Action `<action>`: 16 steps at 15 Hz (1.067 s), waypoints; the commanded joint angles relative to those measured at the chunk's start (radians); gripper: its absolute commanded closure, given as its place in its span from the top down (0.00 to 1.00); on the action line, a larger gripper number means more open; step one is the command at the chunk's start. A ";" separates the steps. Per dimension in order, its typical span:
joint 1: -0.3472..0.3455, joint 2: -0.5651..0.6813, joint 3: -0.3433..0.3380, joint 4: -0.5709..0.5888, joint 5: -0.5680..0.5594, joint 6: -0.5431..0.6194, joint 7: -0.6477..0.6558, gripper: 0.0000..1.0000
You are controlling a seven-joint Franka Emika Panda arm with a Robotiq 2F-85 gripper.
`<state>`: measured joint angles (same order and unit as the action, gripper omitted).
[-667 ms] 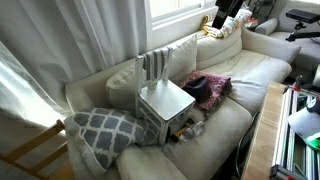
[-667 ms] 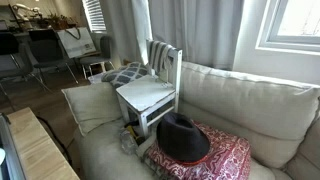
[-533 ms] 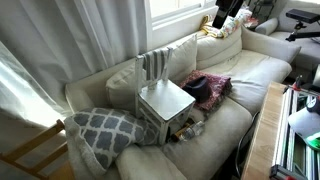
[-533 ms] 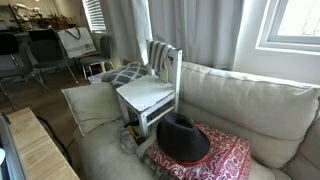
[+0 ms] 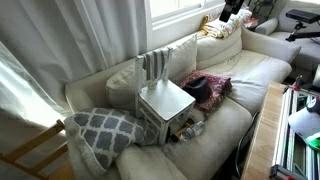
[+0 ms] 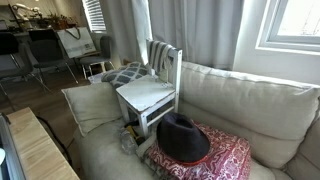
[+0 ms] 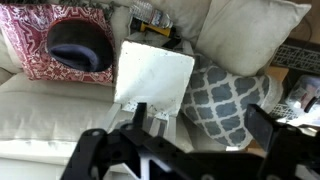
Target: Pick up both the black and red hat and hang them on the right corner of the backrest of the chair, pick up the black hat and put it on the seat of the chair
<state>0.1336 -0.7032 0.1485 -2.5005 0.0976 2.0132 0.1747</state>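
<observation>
black hat (image 6: 183,137): on the patterned cloth (image 6: 228,160) just beside the chair (image 6: 148,96) | probably soft, light, floppy; best pinched at the crown | gripper (image 7: 176,142): well above the chair, jaws wide apart, empty

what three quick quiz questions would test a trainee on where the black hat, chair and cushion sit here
1. True or false: the plain black dome-shaped soft hat lies on the flat pale seat of the small white slatted chair.
2. The hat rests on: A dark red patterned cloth, B grey carpet, C wooden floor.
3. Fill in: the grey lattice-patterned cushion lies on the ___ side of the chair from the hat.
Key: 1 false; 2 A; 3 opposite.
</observation>
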 commanded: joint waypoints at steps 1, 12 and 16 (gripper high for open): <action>0.066 -0.015 -0.229 -0.032 -0.033 -0.063 -0.282 1.00; -0.083 0.130 -0.334 -0.031 -0.081 -0.123 -0.602 1.00; -0.084 0.138 -0.334 -0.032 -0.080 -0.117 -0.603 1.00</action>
<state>0.0687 -0.5679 -0.2030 -2.5335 0.0078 1.8977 -0.4194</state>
